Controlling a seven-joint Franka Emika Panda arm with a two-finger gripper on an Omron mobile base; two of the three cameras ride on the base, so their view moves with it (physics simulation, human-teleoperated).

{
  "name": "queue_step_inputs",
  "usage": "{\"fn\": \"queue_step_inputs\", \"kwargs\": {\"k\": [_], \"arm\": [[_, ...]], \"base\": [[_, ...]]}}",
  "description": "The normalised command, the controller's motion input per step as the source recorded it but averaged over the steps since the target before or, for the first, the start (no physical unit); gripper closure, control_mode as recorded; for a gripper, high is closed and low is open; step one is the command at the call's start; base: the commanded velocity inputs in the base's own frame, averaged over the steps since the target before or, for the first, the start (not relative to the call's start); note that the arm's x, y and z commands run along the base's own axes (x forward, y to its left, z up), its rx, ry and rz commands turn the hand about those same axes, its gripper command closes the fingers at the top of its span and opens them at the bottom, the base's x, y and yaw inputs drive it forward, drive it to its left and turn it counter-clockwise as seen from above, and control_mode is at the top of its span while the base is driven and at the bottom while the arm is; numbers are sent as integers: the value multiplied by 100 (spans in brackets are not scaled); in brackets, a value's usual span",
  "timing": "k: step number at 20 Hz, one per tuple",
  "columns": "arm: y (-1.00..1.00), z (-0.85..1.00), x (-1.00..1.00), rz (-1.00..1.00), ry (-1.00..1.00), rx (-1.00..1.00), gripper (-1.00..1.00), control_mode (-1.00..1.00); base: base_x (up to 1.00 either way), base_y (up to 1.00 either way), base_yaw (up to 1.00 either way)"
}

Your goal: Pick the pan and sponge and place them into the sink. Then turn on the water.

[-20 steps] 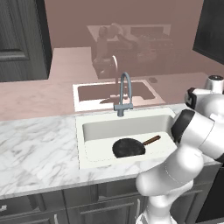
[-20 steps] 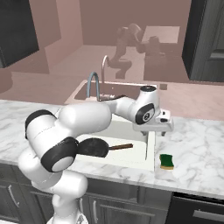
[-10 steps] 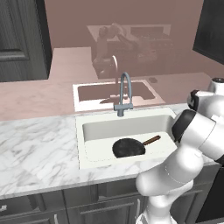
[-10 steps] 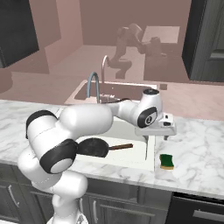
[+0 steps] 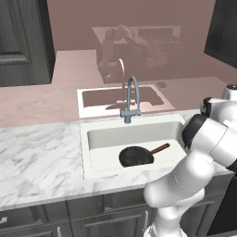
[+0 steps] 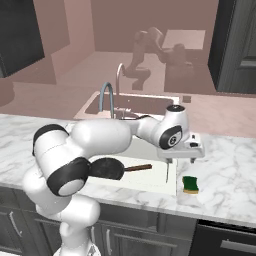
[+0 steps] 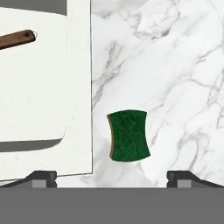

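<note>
Claw: two-finger gripper (image 7: 111, 177) spread wide, nothing held.
Sponge: small green-topped yellow block (image 7: 128, 135), lying on the marble counter (image 7: 175, 87) directly below the claw, between the fingertips.
Handling: judged light, soft and compressible; best pinched across its short sides.

The round black pan (image 5: 136, 156) lies flat on the floor of the white rectangular sink (image 5: 95, 137), its thin brown handle (image 5: 159, 148) pointing toward the basin's right wall. The sponge (image 7: 128, 135) lies green side up, a yellow edge showing, on the marbled surface (image 6: 227, 175) just beside the sink's right rim, near the front edge.
</note>
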Motion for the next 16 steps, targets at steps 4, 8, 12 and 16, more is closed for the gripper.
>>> {"fn": "queue_step_inputs", "kwargs": {"k": [4,8,12,16], "arm": [[-17,-14,1,0,1,6,-100,-100],[-15,-11,-1,1,0,5,-100,-100],[-12,-9,0,1,1,3,-100,-100],[-10,-9,0,0,2,2,-100,-100]], "base": [[0,0,0],[0,0,0],[0,0,0],[0,0,0]]}}
